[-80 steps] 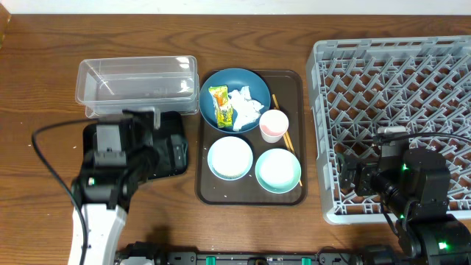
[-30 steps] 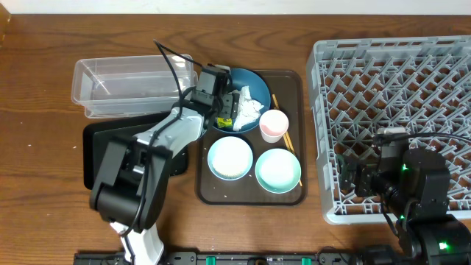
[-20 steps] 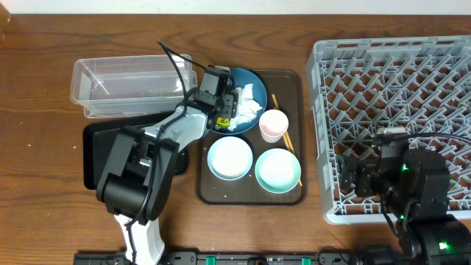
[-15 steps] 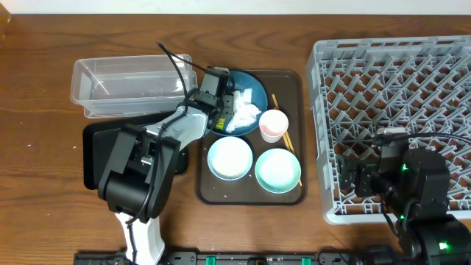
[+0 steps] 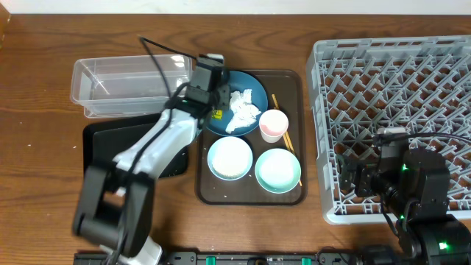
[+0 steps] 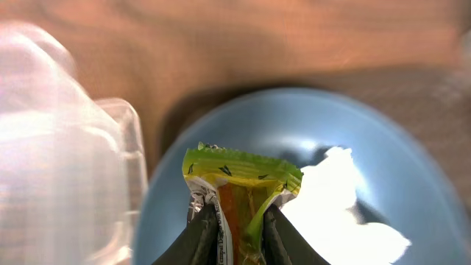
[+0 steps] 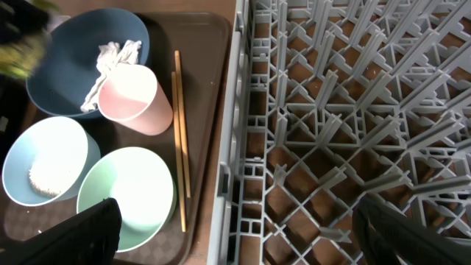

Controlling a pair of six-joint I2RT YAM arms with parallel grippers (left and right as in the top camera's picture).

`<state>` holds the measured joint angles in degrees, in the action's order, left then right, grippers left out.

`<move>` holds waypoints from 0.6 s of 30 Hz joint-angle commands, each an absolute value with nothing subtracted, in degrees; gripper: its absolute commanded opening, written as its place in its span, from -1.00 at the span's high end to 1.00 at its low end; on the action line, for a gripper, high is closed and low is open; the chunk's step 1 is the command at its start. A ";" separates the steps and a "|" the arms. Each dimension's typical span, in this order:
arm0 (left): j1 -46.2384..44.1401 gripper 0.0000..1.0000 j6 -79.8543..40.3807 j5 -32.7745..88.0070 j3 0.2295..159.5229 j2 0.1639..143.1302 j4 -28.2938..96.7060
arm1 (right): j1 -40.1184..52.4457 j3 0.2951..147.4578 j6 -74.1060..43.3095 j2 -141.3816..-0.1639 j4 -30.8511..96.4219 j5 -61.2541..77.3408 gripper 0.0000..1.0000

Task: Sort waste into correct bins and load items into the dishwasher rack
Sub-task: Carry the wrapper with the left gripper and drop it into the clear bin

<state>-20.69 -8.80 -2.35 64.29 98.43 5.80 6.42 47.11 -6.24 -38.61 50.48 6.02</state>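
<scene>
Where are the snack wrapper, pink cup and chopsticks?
snack wrapper (image 6: pixel 243 165): left wrist view, green top seam.
pink cup (image 7: pixel 136 99): right wrist view, middle of cup.
chopsticks (image 7: pixel 182 132): right wrist view, mid-shaft.

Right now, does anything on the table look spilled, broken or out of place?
Nothing is spilled or broken. Only the waste stands out: tissue lies in the blue dish, rice sits in the pale-blue bowl, and the left jaws pinch the wrapper over that dish.
</scene>
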 commanded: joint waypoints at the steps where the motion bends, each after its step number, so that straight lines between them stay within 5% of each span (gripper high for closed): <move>1: -19.57 0.54 -8.60 -3.95 64.53 92.97 6.61 | 6.28 48.31 -5.69 -38.52 50.63 6.44 -0.98; 13: -5.17 0.52 -8.64 -7.09 64.51 91.83 2.20 | 6.28 48.29 -5.72 -38.52 51.00 6.44 -0.98; 18: -1.74 0.29 -8.64 -7.09 64.51 95.09 -1.96 | 6.28 48.31 -5.72 -38.52 51.03 6.46 -0.98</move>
